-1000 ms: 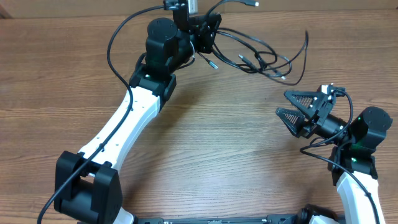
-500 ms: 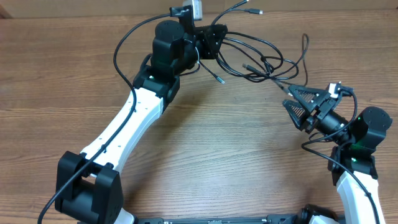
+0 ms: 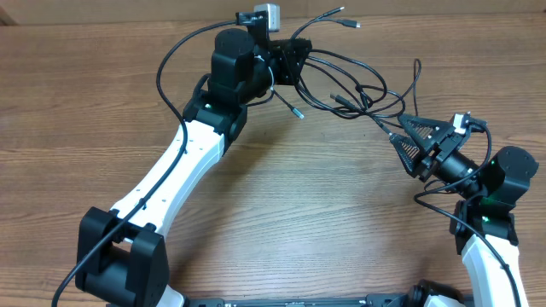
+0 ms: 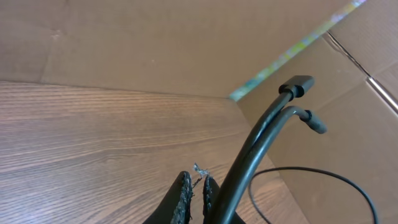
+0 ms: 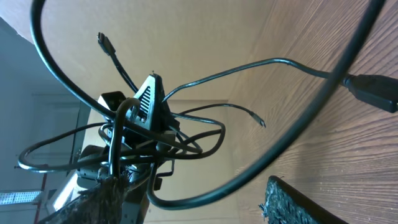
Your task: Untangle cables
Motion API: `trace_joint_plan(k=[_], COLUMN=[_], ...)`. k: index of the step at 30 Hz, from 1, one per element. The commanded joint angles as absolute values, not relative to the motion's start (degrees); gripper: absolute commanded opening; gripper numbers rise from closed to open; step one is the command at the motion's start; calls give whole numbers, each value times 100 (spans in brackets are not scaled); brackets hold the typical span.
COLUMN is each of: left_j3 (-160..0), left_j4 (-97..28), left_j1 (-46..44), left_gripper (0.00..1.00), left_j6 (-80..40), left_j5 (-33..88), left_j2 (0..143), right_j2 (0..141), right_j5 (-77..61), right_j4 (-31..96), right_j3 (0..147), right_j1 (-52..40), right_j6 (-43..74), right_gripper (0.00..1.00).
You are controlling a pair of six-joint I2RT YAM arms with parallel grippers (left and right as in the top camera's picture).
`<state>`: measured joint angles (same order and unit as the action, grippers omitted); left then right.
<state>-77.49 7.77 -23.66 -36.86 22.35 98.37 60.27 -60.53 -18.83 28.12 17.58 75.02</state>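
Overhead straight down, wrist views close-in — both catching cables [image 4: 256, 146]

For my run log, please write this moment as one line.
left gripper: shut on cables | right gripper: open, a cable between its fingers | untangling: not done

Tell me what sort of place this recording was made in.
Probably a robot test bench, not a home: a wood-grain table, plain cardboard walls behind it, and two white-and-black arms working a cable tangle.
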Motion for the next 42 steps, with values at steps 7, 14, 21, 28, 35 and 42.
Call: trace_joint_plan(k=[7, 14, 21, 28, 35, 42], left_j3=[-7787, -7787, -7787, -7787, -7787, -7787], left_j4=[902, 897, 878, 880, 657, 602], left_j1=[-2519, -2596, -2462, -2231, -1747, -1291], left_gripper=[4, 4, 4, 4, 4, 4], left_j6=[-3579, -3505, -3450, -3492, -3511, -3929], left_j5=[2989, 3046, 1979, 1297, 1151, 1433], left_j2=[9644, 9644, 9644, 9644, 9644, 9644], right_j2=[5986, 5986, 5986, 5986, 5986, 5986], right_j5=[-5850, -5931, -6608, -7244, -7321, -7297], right_j4=[-1920, -1920, -1918, -1920, -1920, -1920], right_j3=[2891, 2888, 2888, 2888, 2888, 2888], right_j1=[1761, 1761, 1761, 1761, 1765, 1765], right_j6=[7518, 7522, 7522, 7520, 7520, 7518], right_gripper=[47, 15, 4, 4, 4, 4])
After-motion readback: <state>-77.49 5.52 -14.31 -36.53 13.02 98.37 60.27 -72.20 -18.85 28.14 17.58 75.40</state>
